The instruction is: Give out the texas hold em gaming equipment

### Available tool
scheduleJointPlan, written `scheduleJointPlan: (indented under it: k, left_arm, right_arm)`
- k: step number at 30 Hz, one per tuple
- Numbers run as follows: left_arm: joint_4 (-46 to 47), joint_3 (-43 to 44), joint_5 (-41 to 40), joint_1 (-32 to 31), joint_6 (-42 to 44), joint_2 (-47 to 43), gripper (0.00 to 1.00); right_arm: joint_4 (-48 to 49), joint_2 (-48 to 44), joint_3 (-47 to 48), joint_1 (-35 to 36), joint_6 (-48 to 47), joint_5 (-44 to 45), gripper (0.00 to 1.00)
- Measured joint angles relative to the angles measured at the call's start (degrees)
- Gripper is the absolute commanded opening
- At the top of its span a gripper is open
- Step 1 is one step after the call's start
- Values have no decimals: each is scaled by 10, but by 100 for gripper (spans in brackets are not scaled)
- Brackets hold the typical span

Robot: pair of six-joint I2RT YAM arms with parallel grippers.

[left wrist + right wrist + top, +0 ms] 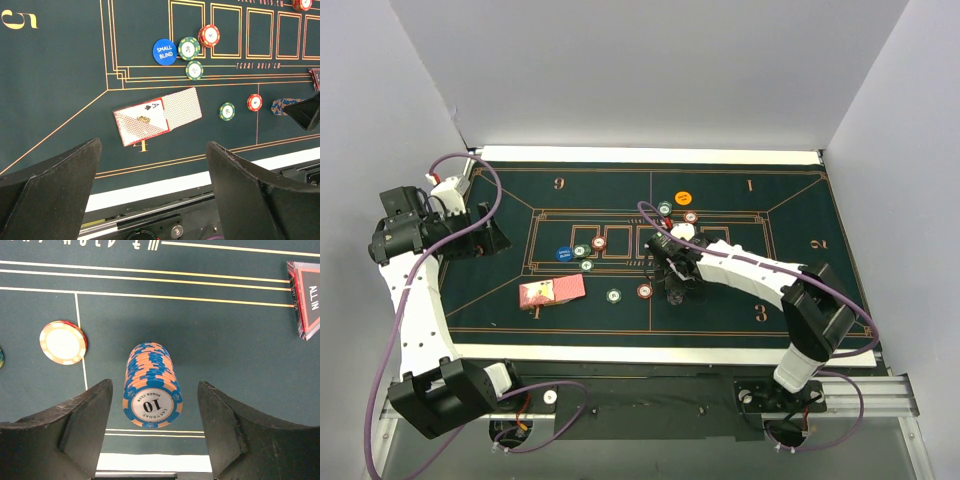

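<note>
Right gripper (154,384) spread wide, one finger on each side of the chip stack (152,402), gaps showing on both sides, no contact. Stack stands upright on the tabletop (225,350), to the right of the cards (157,116), beyond a green chip (226,111) and a red chip (254,102). Left gripper (154,144) spread, empty, to the left of the cards.

Handling, my estimate: each chip hard and smooth, the column loose and apt to shear or topple. Light load. Pinch squarely on the striped rims, low to mid height.
</note>
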Motion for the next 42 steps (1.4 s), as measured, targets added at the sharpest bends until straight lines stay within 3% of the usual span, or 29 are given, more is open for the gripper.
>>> scheduleJointPlan:
  k: [20, 30, 37, 42]
  left_arm:
    - [-2, 0, 0, 5, 9, 0, 97]
    - [-2, 0, 0, 8, 13, 0, 97]
    - [-2, 0, 0, 12, 14, 0, 97]
    - [-2, 0, 0, 14, 13, 0, 97]
  right_arm:
    - [12, 8, 0, 0, 5, -6, 43]
    - [14, 7, -1, -1, 7, -6, 26]
    - [-9, -2, 6, -1, 4, -6, 23]
    - [-43, -13, 61, -1, -3, -6, 22]
